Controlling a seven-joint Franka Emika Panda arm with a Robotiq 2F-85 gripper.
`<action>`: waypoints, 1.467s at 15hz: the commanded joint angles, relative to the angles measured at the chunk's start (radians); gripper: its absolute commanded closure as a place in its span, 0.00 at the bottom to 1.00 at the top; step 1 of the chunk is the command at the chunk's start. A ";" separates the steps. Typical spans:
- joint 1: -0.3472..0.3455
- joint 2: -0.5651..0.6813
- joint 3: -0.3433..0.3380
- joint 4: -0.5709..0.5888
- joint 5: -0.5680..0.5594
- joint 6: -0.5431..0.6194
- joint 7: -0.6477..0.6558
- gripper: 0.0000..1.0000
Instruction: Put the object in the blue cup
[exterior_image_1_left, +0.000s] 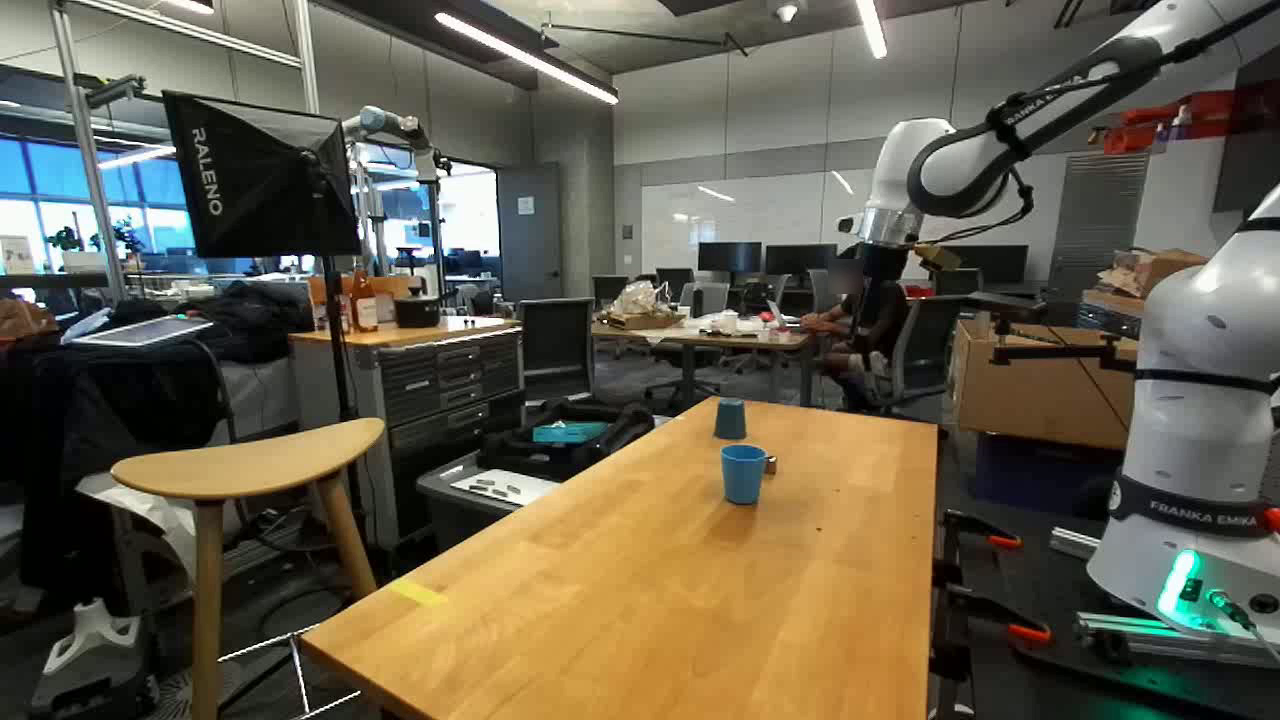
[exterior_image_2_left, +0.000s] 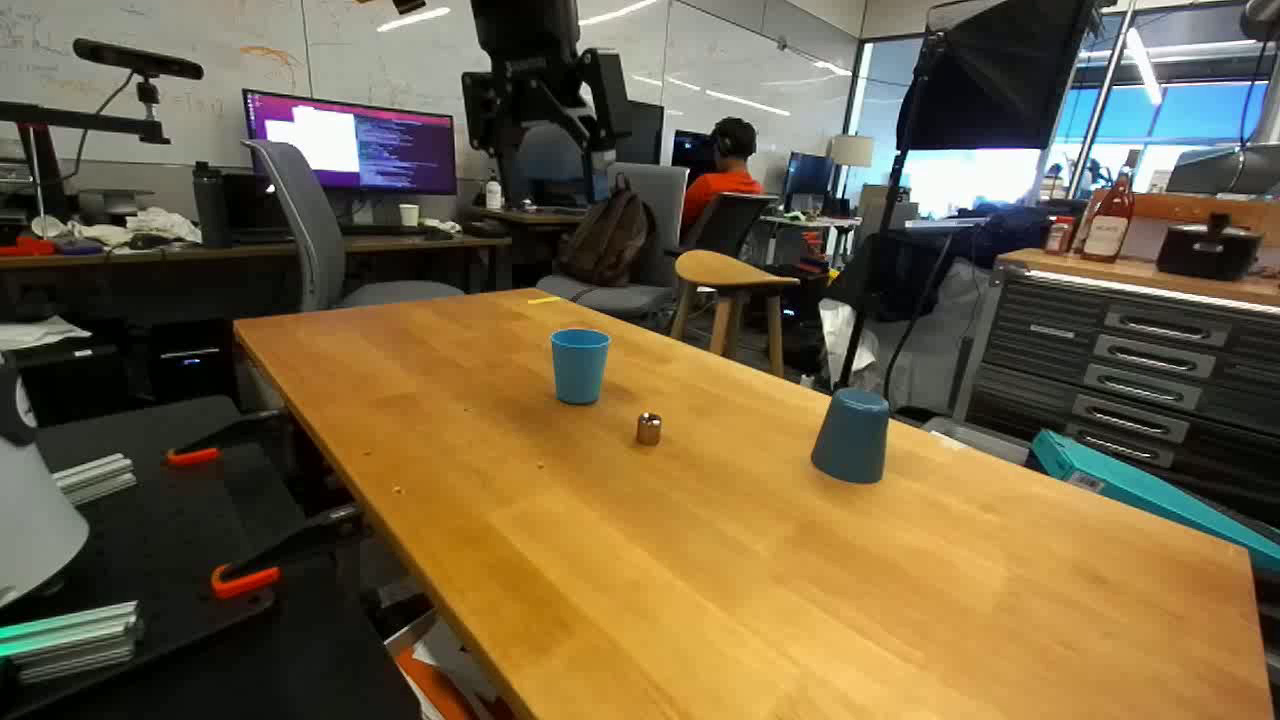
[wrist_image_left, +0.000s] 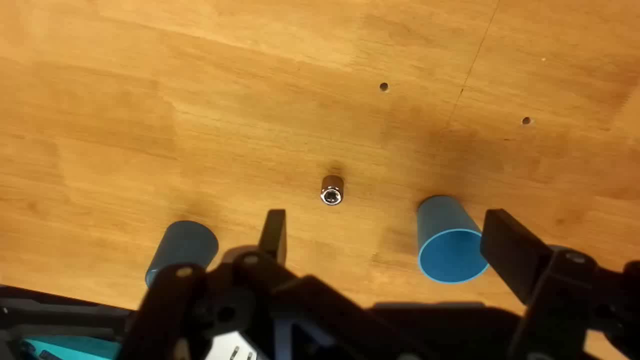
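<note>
Black and jaws-apart, hovered with the metal socket (wrist_image_left: 332, 190) upright on the table (wrist_image_left: 125, 125) about 10 o'clock from the gripper (wrist_image_left: 387, 233) in wrist view, so prob needed nudging thataway.

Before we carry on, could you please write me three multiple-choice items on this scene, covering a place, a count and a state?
1. Where is the small metal piece?
A) Inside the light blue cup
B) On the wooden table, outside any cup
C) Under the darker cup

2. How many cups stand on the wooden table?
A) Four
B) One
C) Two

3. How does the darker cup stand?
A) Upside down
B) Upright
C) On its side

1: B, since the wrist view shows it on bare wood, apart from both cups.
2: C, since both exterior views show the light blue cup and the darker one.
3: A, since its closed end faces up in an exterior view.
</note>
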 joint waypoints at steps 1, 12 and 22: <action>-0.009 0.000 0.009 0.003 0.007 -0.002 -0.005 0.00; 0.004 0.453 0.173 0.294 0.023 0.174 0.340 0.00; -0.008 0.865 0.139 0.529 0.016 0.212 0.503 0.00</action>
